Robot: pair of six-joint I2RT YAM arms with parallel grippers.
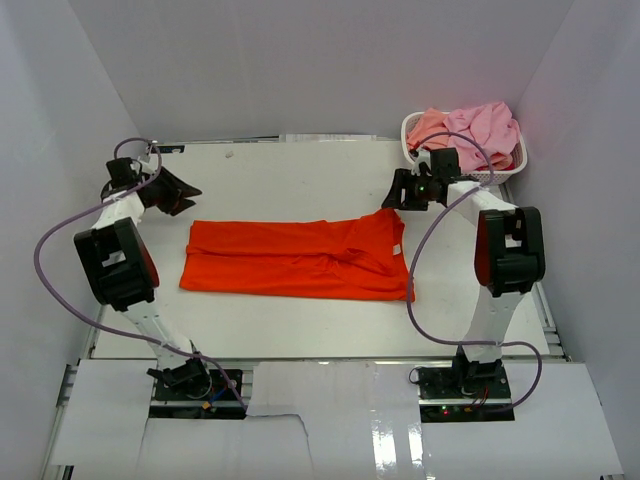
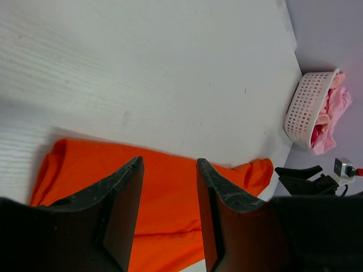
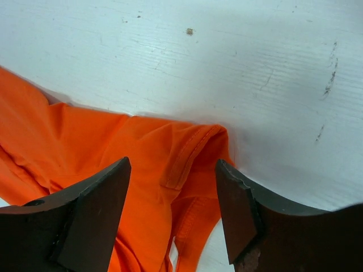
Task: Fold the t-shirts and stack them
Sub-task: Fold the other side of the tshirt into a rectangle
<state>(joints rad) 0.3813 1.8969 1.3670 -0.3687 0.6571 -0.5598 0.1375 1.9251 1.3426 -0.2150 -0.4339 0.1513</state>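
Observation:
A bright orange-red t-shirt (image 1: 300, 258) lies folded lengthwise in a long strip across the middle of the table. It also shows in the left wrist view (image 2: 164, 192) and the right wrist view (image 3: 113, 158). My left gripper (image 1: 188, 192) is open and empty, above the table just beyond the strip's far left corner. My right gripper (image 1: 392, 196) is open and empty, over the strip's far right corner where a hemmed sleeve is bunched (image 3: 195, 150). Pink and salmon shirts (image 1: 475, 128) are heaped in the basket.
A white perforated basket (image 1: 500, 172) stands at the far right corner; it also shows in the left wrist view (image 2: 309, 107). White walls close in the table on three sides. Purple cables loop beside both arms.

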